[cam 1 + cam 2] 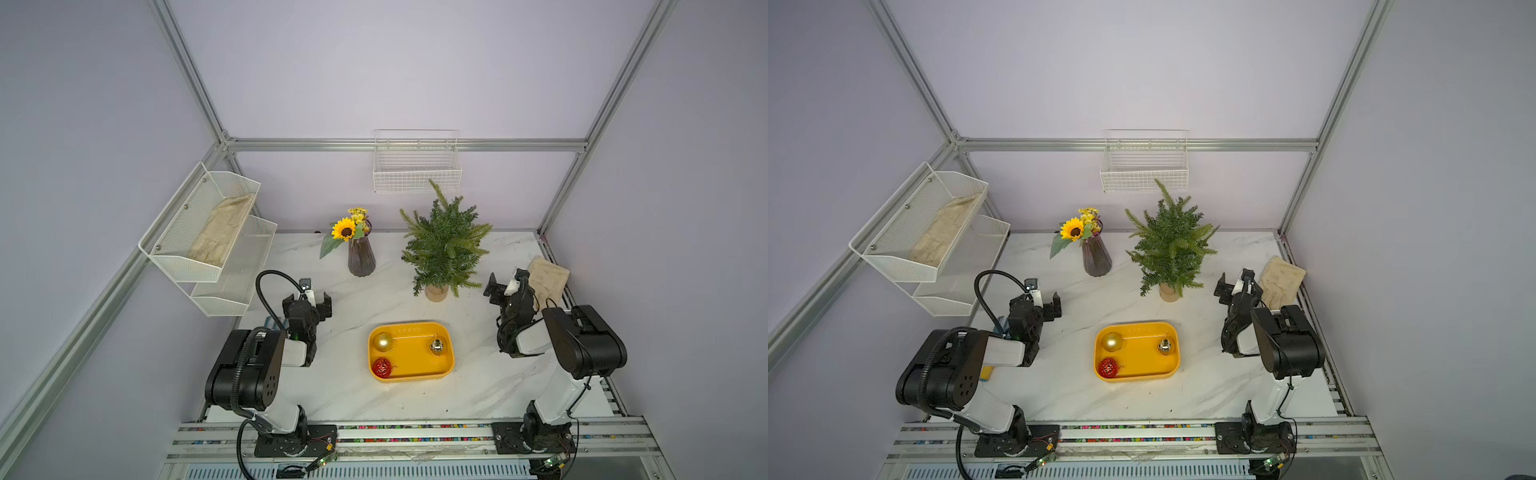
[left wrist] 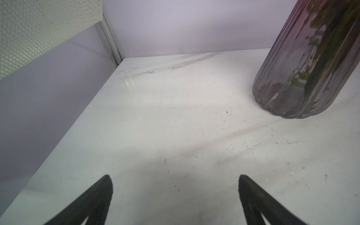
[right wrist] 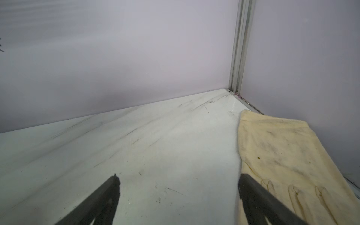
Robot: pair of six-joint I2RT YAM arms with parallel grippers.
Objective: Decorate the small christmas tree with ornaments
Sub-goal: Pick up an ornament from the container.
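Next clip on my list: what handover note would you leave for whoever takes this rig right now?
The left claw is open and empty, near the vase.
The right claw is open and empty, beside the glove.
In the tray lie the gold bauble, mirrored bauble and red bauble.
The tree stands behind the tray, bare.
Done: nothing hung.
Left: hang all three.

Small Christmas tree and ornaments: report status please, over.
Left tool, right tool: both open, empty. Small green fir tree bare; round baubles, matte gold, mirrored, glittery red, in yellow plastic tray. Dark ribbed vase beside tree, apart.
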